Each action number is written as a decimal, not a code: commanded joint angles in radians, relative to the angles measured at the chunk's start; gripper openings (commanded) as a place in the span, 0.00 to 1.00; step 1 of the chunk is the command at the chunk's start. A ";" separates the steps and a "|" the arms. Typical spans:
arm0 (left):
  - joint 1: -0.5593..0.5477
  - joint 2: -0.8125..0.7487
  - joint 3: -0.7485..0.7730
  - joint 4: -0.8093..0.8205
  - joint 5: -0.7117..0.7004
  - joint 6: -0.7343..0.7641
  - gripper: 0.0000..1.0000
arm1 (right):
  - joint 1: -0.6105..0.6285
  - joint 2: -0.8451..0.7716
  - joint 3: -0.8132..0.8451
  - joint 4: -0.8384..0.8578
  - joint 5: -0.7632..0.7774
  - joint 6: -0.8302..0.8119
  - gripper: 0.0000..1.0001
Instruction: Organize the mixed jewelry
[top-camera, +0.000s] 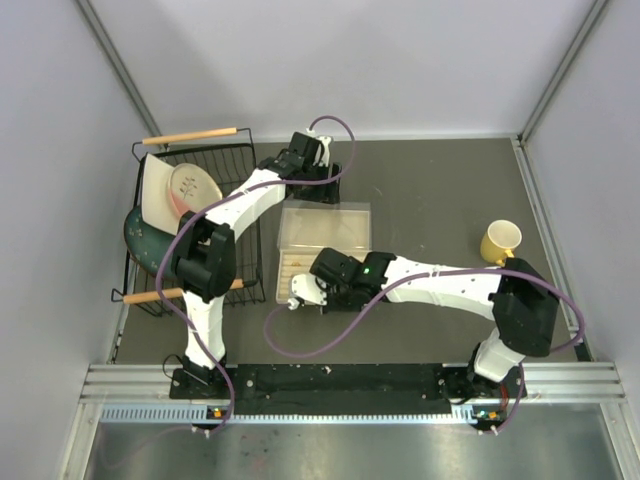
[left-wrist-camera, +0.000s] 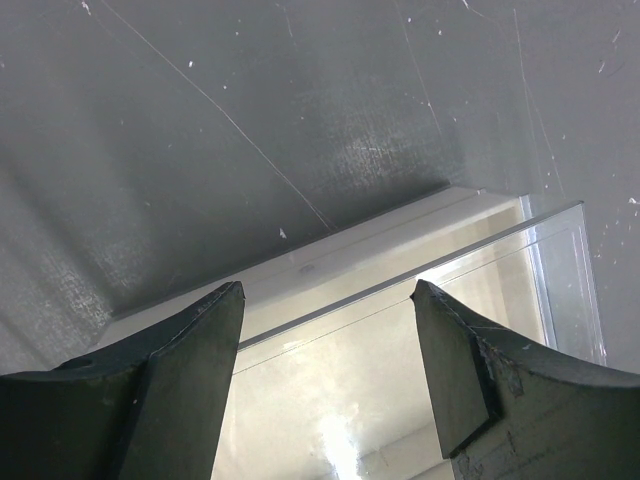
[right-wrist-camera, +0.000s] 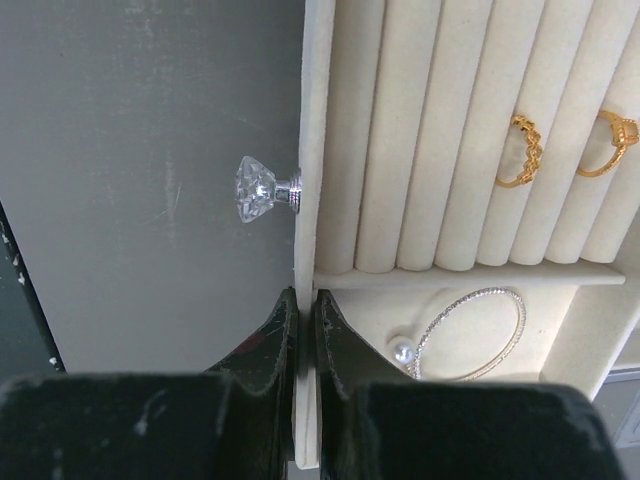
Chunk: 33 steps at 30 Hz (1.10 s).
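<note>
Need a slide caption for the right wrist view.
Right gripper pinches the front wall of the beige slotted tray beside its crystal knob; two gold rings slotted, silver bracelet hoop below.

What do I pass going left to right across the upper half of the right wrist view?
grey table → crystal knob → beige tray wall → bare cushion rolls → gold ring → second gold ring
</note>
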 joint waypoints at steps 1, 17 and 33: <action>-0.019 -0.028 -0.023 -0.048 0.037 -0.021 0.74 | 0.018 0.013 0.071 0.068 0.065 -0.009 0.00; -0.019 -0.026 -0.029 -0.042 0.037 -0.022 0.75 | 0.045 0.025 0.093 0.071 0.072 -0.001 0.00; -0.019 -0.022 -0.041 -0.036 0.037 -0.016 0.79 | 0.045 -0.001 0.103 0.084 0.088 0.013 0.00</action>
